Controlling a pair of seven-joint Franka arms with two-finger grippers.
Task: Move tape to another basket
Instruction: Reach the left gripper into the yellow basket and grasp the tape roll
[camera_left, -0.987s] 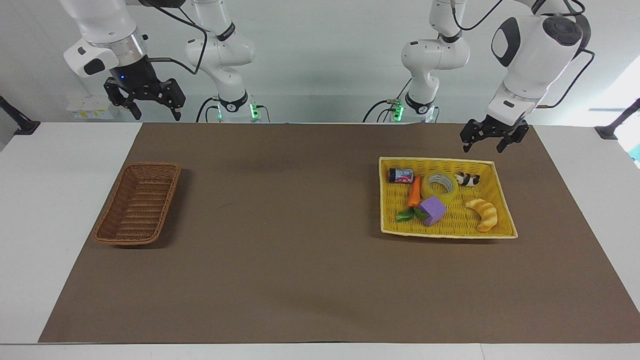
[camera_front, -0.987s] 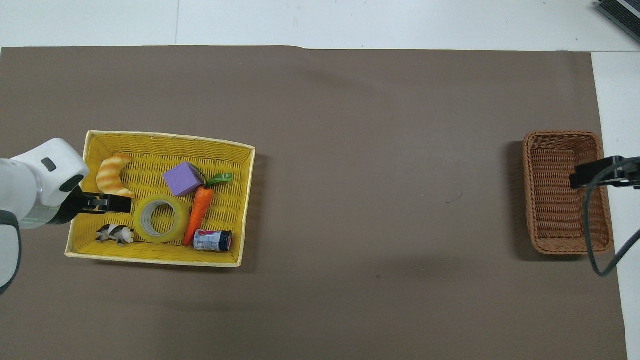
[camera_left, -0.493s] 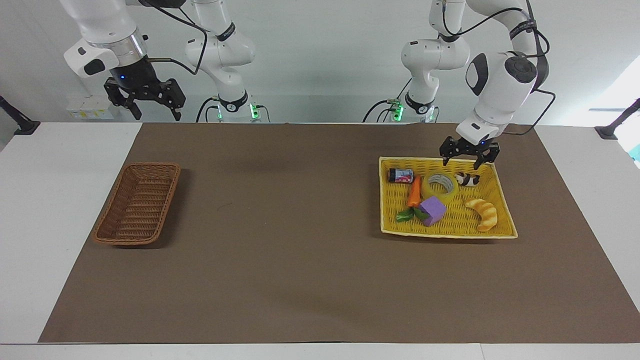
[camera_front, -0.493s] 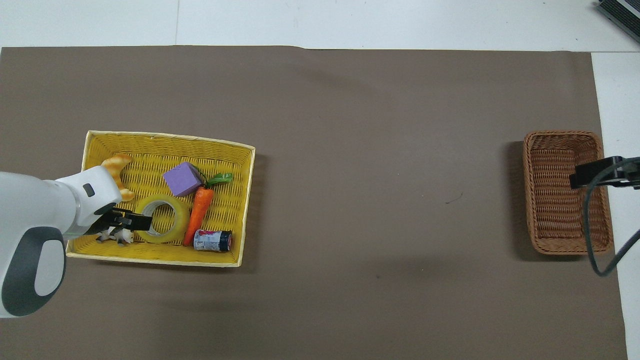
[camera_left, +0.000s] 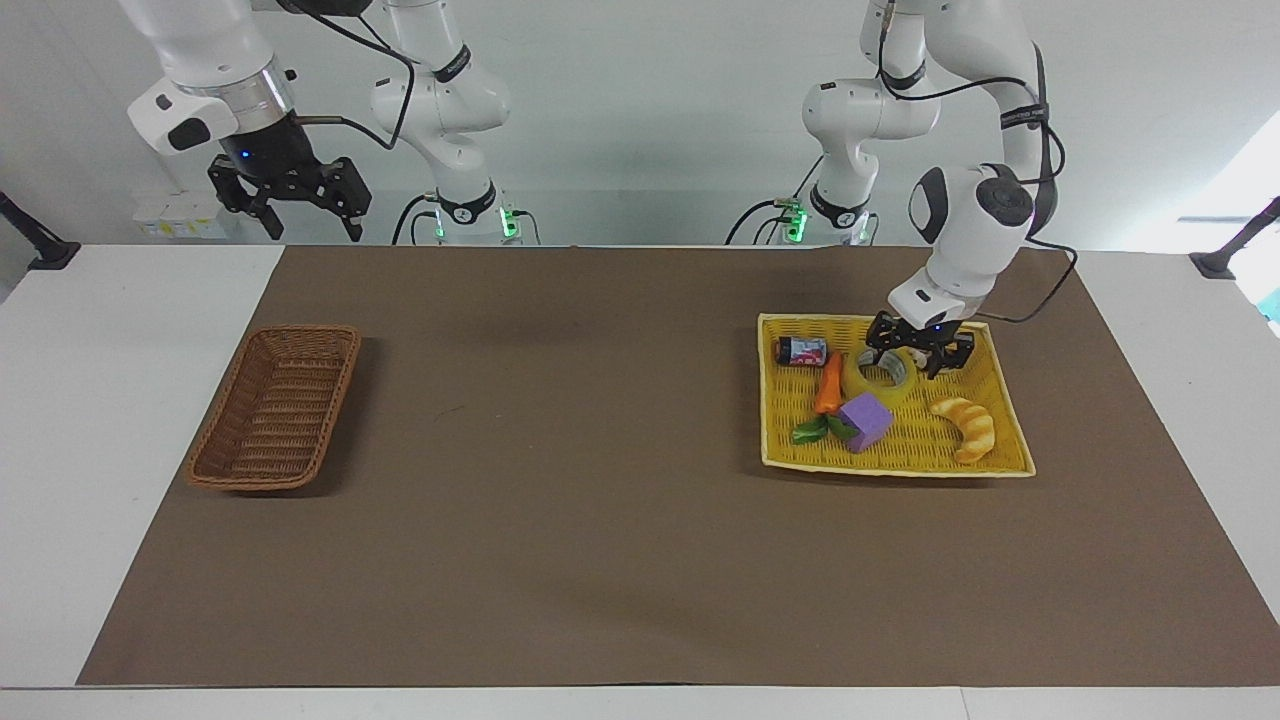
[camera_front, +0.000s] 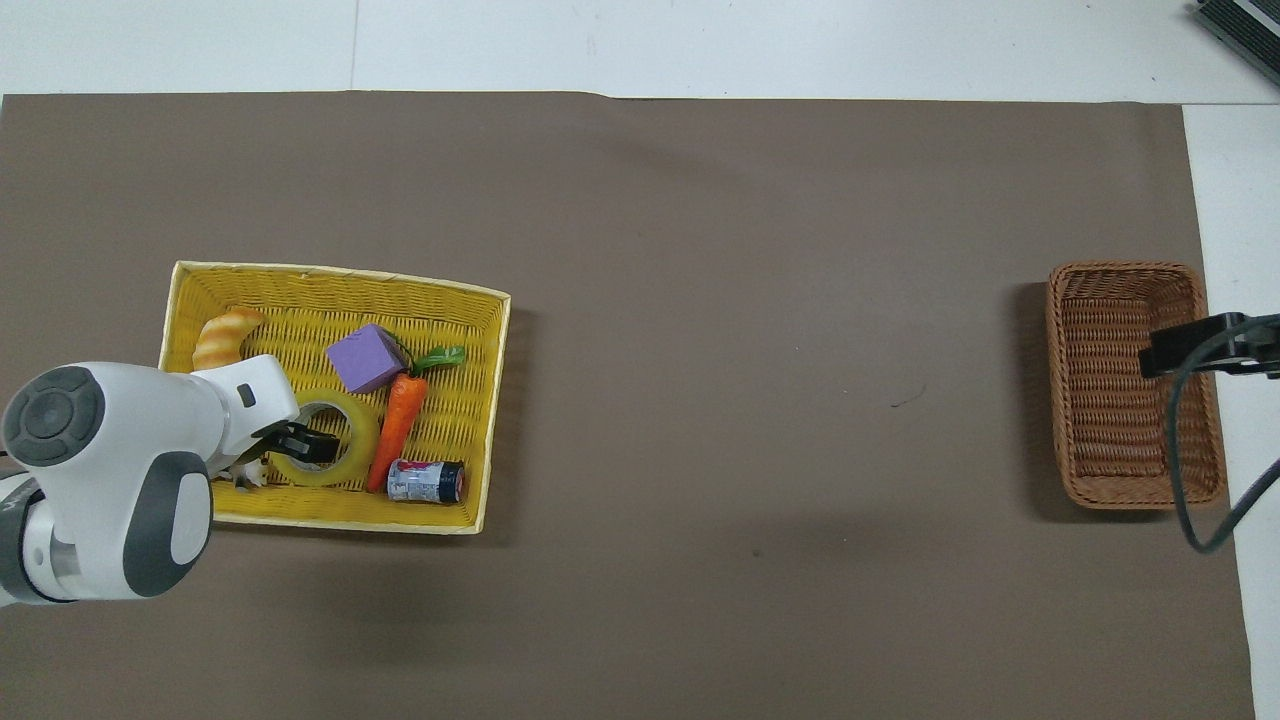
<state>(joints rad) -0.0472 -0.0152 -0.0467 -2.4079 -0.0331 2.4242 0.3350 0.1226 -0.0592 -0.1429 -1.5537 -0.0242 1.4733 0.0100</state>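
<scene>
Left gripper (camera_left: 920, 361) down on tape (camera_left: 878, 377) in yellow tray (camera_left: 1010, 400), finger gap wide | right gripper (camera_left: 290, 196) waiting, spread, over table edge near basket (camera_left: 275, 405) | risk: toy animal, carrot (camera_left: 829, 384) beside fingers; snag or rim slip likely.

Two baskets: one brown wicker basket (camera_left: 276, 408), one yellow tray-basket (camera_left: 1008, 405). One tape roll (camera_left: 872, 381), one purple cube (camera_left: 866, 421), one carrot (camera_left: 829, 385), one croissant (camera_left: 965, 427), one small can (camera_left: 801, 350).

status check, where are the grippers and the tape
Left gripper down at the tape in the yellow tray. Right gripper open, waiting high. Brown basket unobstructed.
</scene>
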